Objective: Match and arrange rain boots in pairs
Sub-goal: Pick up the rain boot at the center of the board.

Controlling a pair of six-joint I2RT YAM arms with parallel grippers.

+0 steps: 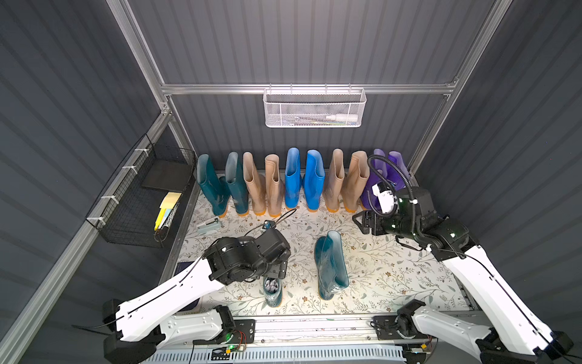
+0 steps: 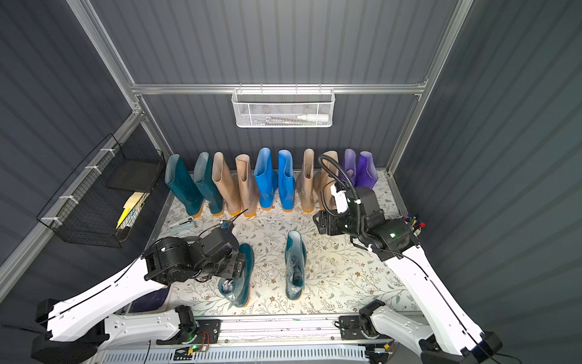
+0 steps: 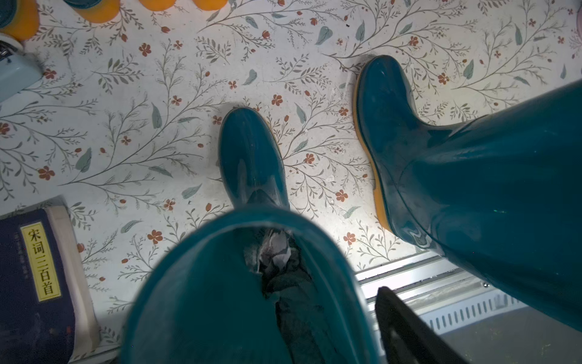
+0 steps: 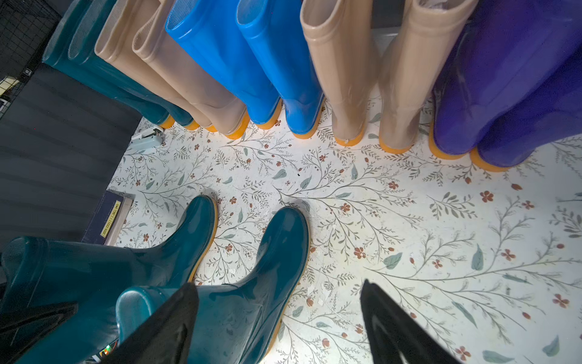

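Ten rain boots stand in a row along the back wall: a teal pair [image 1: 220,186], a beige pair [image 1: 264,186], a blue pair [image 1: 304,179], a second beige pair [image 1: 346,182] and a purple pair [image 1: 389,167]. Two more teal boots stand upright on the mat, toes toward the back. My left gripper [image 1: 278,272] straddles the shaft top of the left one [image 3: 252,151], open. One finger [image 3: 400,318] shows just outside the rim; the other is hidden. The second teal boot [image 1: 330,268] stands free. My right gripper [image 1: 359,222] hovers open to its right, holding nothing.
A pale blue stapler [image 1: 208,225] lies on the floral mat [image 1: 393,277] near the row's left end. A dark blue book [image 3: 34,283] sits at the mat's front left. A black wire basket [image 1: 141,195] hangs on the left wall, and a metal rail [image 1: 315,327] runs along the front.
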